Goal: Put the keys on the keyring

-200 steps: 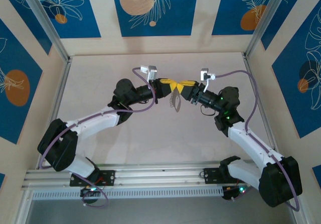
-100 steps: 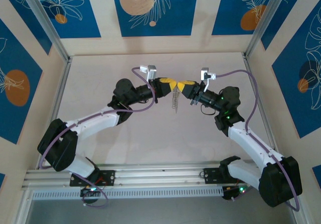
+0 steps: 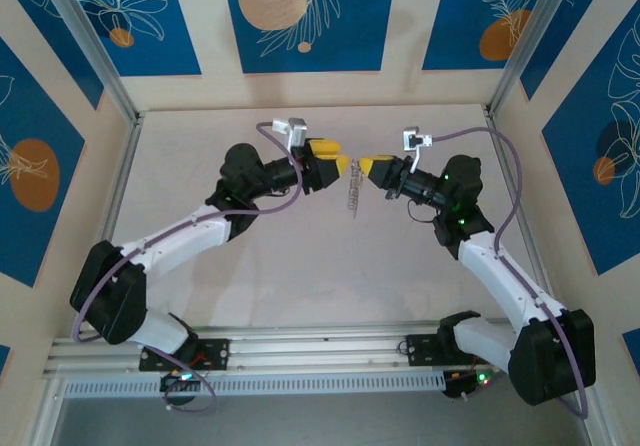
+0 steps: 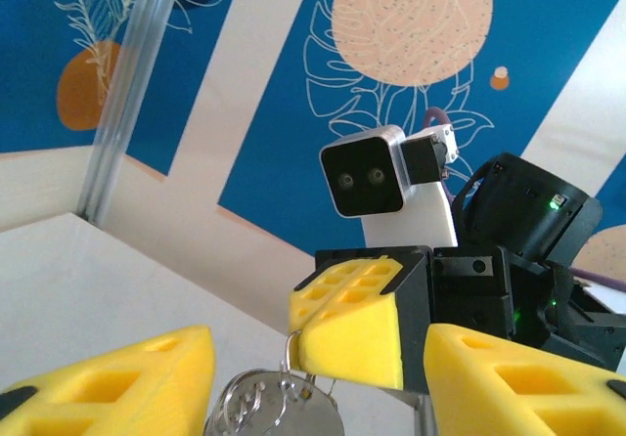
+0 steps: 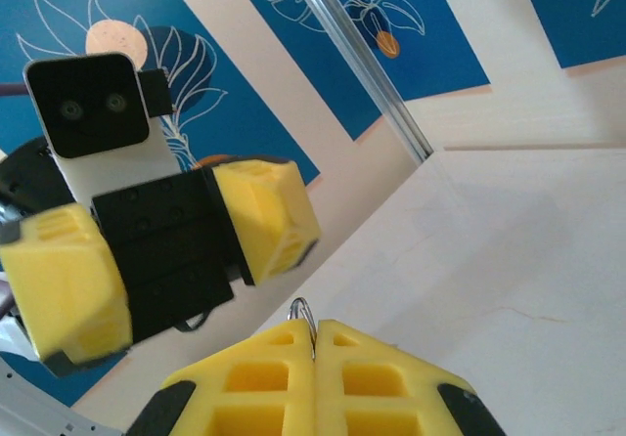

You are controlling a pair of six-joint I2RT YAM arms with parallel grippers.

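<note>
Pinching the keyring [image 5: 303, 312] in the right gripper [image 3: 366, 165], pads clenched flat together, with just a sliver of wire loop poking out of the seam at lower centre of the right wrist view. Dangling the keys [image 3: 352, 196] as a short string under that pinch, upper centre of the top view, clear above the table [image 3: 300, 276]. Facing it with the left gripper [image 3: 340, 159], spread wide and grasping nothing, one finger either side of the bunch along the bottom edge of the left wrist view, not touching it as far as can be told. Cannot tell whether every key is threaded on already.

Risks, as a judgement:
- Losing the ring: held by so thin a bite that a knock or twist could pull the wire free and drop the lot.
- Clipping the bunch with a left finger on closing, setting it swinging.
- Missing on a regrasp, with so little wire exposed.
</note>
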